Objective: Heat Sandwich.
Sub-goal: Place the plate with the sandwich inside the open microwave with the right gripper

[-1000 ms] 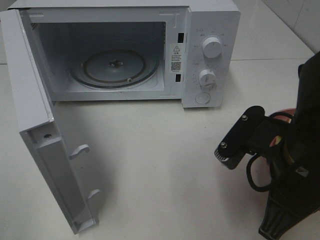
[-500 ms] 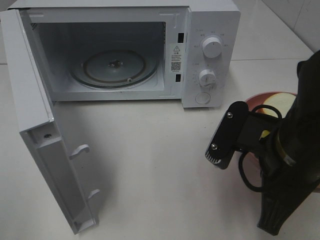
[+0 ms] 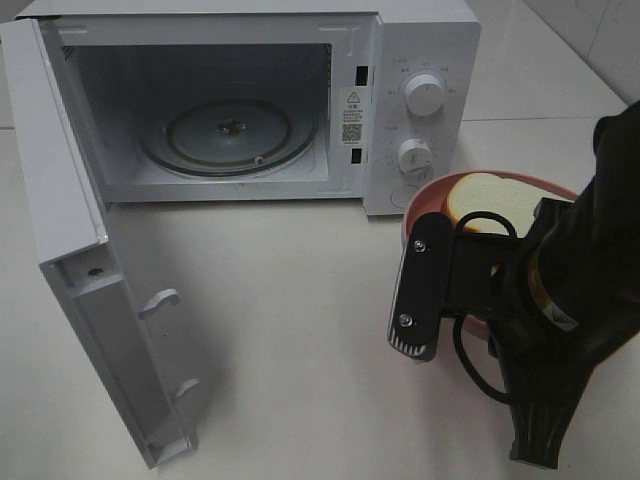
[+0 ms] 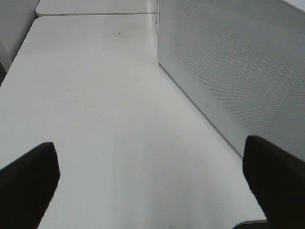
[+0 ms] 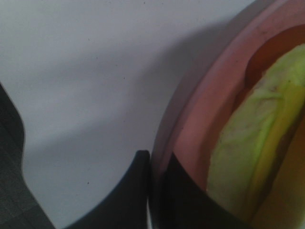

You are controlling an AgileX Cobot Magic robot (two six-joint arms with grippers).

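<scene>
A white microwave (image 3: 430, 40) is set at the back of the desk (image 3: 300, 330), with its door (image 3: 90, 330) swung fully open to the left. The glass turntable (image 3: 228, 135) is seen bare inside the cavity. 2 round knobs are mounted on the control panel, 1 upper (image 3: 425, 94) and 1 lower (image 3: 414, 155).

The sandwich (image 3: 490, 196) is carried on a round pink plate (image 3: 428, 190), which is seen just in front of the lower right corner of the microwave, outside the cavity and to its right. Much of the plate is hidden by the black right arm (image 3: 590, 270).

In the right wrist view, the right hand (image 5: 152, 164) is shown pinching the rim of the plate (image 5: 200, 119) between its 2 dark fingers (image 5: 136, 191), which are pressed nearly together. The yellow-green filling of the sandwich (image 5: 248, 138) is seen close behind the rim.

The left hand (image 4: 151, 181) is spread wide, and nothing is held between its fingers (image 4: 28, 181). It is poised over bare desk (image 4: 95, 95), beside a white panel with a fine dot pattern (image 4: 228, 71).
</scene>
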